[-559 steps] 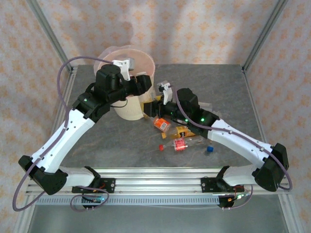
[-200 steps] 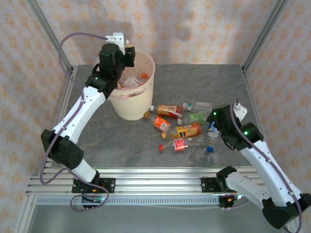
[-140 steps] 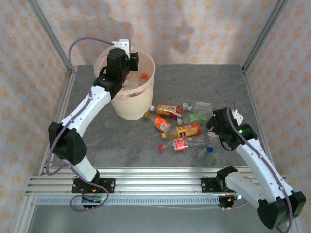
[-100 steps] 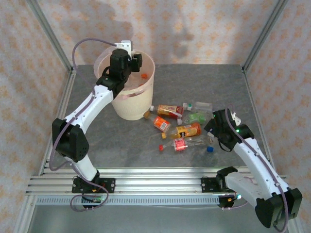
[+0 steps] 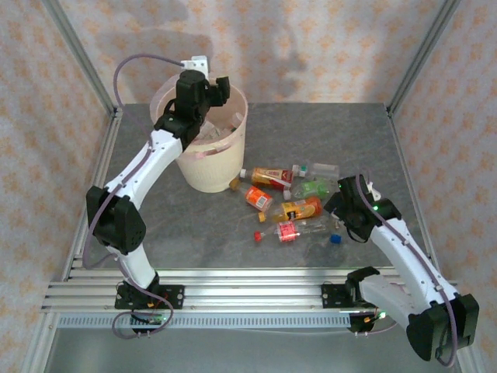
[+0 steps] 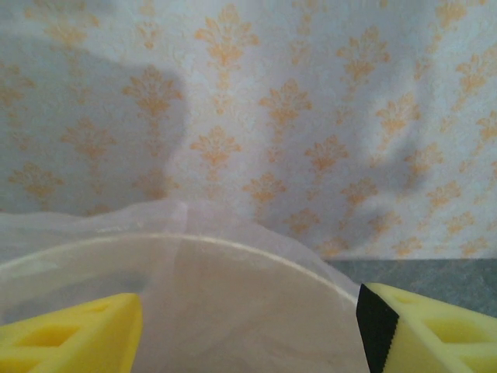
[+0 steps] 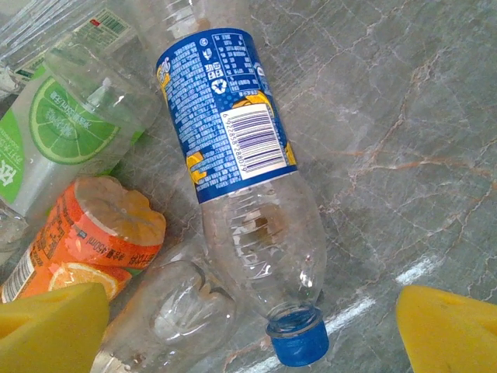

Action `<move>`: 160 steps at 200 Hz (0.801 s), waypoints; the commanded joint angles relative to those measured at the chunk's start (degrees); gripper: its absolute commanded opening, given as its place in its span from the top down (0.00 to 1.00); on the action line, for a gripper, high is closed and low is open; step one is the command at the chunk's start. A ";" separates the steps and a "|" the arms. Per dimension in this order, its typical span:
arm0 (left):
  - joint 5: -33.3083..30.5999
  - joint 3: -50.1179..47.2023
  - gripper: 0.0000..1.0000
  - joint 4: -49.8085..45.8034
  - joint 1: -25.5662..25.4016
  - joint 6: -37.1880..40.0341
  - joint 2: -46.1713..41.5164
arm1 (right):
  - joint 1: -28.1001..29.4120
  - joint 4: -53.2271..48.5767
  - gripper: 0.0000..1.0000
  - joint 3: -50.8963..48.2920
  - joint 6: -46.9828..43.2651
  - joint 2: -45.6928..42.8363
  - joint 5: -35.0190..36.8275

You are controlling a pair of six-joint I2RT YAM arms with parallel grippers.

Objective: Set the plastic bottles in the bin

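Observation:
The bin (image 5: 208, 167) is a cream-white bucket with a pink liner, at the back left of the table. My left gripper (image 5: 214, 92) hangs above its mouth. In the left wrist view that gripper (image 6: 248, 336) is open and empty, with the bin's rim (image 6: 233, 250) just beyond it. Several plastic bottles (image 5: 301, 208) lie in a heap on the table right of the bin. My right gripper (image 5: 342, 213) is over the heap's right end. It (image 7: 248, 330) is open, its fingers either side of the neck of a blue-labelled bottle (image 7: 233, 148) with a blue cap (image 7: 297, 342).
Beside the blue-labelled bottle lie a green lime-labelled bottle (image 7: 54, 132), an orange-labelled bottle (image 7: 85, 233) and a clear bottle (image 7: 167, 311). A red-labelled bottle (image 5: 287, 231) lies nearer the front. Bare grey table (image 5: 365, 140) stretches to the right and back. Metal frame posts stand at the corners.
My left gripper has opened and shifted back, from the bin's front rim to over its mouth. The right arm has swung right and down onto the blue-labelled bottle.

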 commanded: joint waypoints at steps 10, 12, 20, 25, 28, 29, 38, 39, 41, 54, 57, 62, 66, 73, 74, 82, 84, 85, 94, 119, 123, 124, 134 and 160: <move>-3.66 1.63 0.20 -4.80 0.70 -0.47 -4.09 | -0.45 0.74 0.08 -1.06 -0.44 0.44 -0.13; -3.84 1.71 0.20 -5.06 0.70 -0.58 -4.33 | -0.46 0.73 0.08 -1.06 -0.44 0.46 -0.14; -4.08 1.90 0.15 -6.16 0.70 -1.03 -5.21 | -0.45 0.84 0.09 -1.19 -0.43 0.62 -0.18; -4.16 2.00 0.12 -6.82 0.68 -1.32 -5.83 | -0.51 0.92 0.09 -1.29 -0.44 0.72 -0.17; -4.25 2.08 0.10 -7.17 0.70 -1.49 -6.24 | -0.49 0.92 0.09 -1.36 -0.44 0.74 -0.14; -4.28 2.08 0.09 -7.33 0.70 -1.56 -6.36 | -0.46 0.93 0.09 -1.38 -0.44 0.78 -0.14; -4.68 2.20 0.04 -8.60 0.70 -2.34 -7.43 | -0.47 1.00 0.10 -1.54 -0.44 0.97 -0.13; -4.71 2.23 0.03 -8.70 0.70 -2.42 -7.65 | -0.45 1.05 0.10 -1.61 -0.44 1.03 -0.14; -4.80 2.21 0.02 -8.98 0.75 -2.59 -7.93 | -0.44 1.07 0.10 -1.66 -0.44 1.07 -0.09; -5.07 2.55 0.00 -11.07 0.79 -3.79 -9.66 | -0.43 1.23 0.10 -2.09 -0.44 1.51 0.10; -5.12 2.65 0.00 -11.70 0.79 -4.08 -10.04 | -0.43 1.25 0.10 -2.24 -0.44 1.64 0.12; -5.24 2.85 0.00 -12.65 0.79 -4.64 -10.61 | -0.46 1.35 0.10 -2.44 -0.44 1.85 0.29; -5.31 2.95 0.00 -13.50 0.80 -5.09 -11.15 | -0.51 1.44 0.10 -2.61 -0.39 2.08 0.38; -5.31 3.26 0.00 -14.87 0.79 -5.85 -12.00 | -0.55 1.58 0.10 -2.79 -0.44 2.45 0.47; -5.34 3.29 0.00 -15.09 0.79 -5.98 -12.14 | -0.53 1.65 0.10 -2.80 -0.44 2.51 0.47; -5.21 3.45 0.00 -16.63 0.79 -6.78 -13.09 | -0.76 2.09 0.10 -2.90 -0.63 3.02 0.56; -5.15 3.42 0.00 -16.98 0.79 -6.97 -13.37 | -0.82 2.25 0.10 -2.97 -0.73 3.15 0.57; -5.17 3.41 0.00 -17.20 0.79 -7.06 -13.52 | -0.85 2.25 0.10 -2.98 -0.76 3.17 0.57; -5.10 2.96 0.00 -18.49 0.79 -8.00 -14.83 | -1.49 2.83 0.10 -2.99 -1.24 3.98 0.48; -3.24 -1.58 0.00 -18.80 0.79 -10.64 -19.91 | -4.74 5.30 0.09 -2.89 -3.54 6.23 -1.78; -2.82 -2.60 0.00 -18.54 0.79 -11.25 -20.86 | -5.54 5.70 0.09 -2.77 -4.03 6.70 -2.23; -2.68 -2.81 0.00 -18.50 0.79 -11.35 -21.09 | -5.71 5.78 0.09 -2.79 -4.17 6.83 -2.37; -1.76 -5.53 0.00 -17.98 0.79 -13.07 -23.48 | -7.44 6.72 0.07 -2.46 -5.38 8.14 -3.76; 1.03 -12.13 0.00 -16.17 0.79 -17.54 -29.72 | -10.54 8.92 0.05 -1.24 -8.52 12.08 -6.85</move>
